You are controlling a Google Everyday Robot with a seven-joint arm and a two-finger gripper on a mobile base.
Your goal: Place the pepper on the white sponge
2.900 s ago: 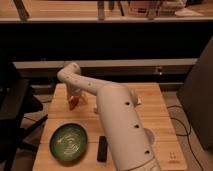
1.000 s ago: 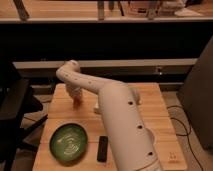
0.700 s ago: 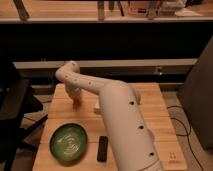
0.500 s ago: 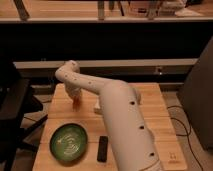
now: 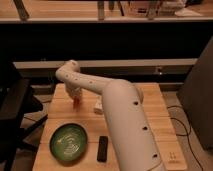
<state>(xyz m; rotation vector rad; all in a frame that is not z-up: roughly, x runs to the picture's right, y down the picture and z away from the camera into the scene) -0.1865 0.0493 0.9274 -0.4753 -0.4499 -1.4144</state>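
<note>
The small orange-red pepper (image 5: pixel 76 102) shows at the far left of the wooden table (image 5: pixel 150 107), right under the tip of my white arm. My gripper (image 5: pixel 75 95) is at that tip, directly over the pepper and mostly hidden by the wrist. The white sponge (image 5: pixel 98 106) is a small white block just to the right of the pepper, partly covered by my arm. Pepper and sponge are apart.
A green plate (image 5: pixel 69 142) sits at the front left of the table. A black bar-shaped item (image 5: pixel 102 148) lies to its right. A dark chair (image 5: pixel 15 115) stands off the table's left edge. A dark counter wall runs behind the table.
Since the earliest frame the gripper and the pepper under it have shifted slightly to the right, toward the sponge. Over the last second almost nothing has moved.
</note>
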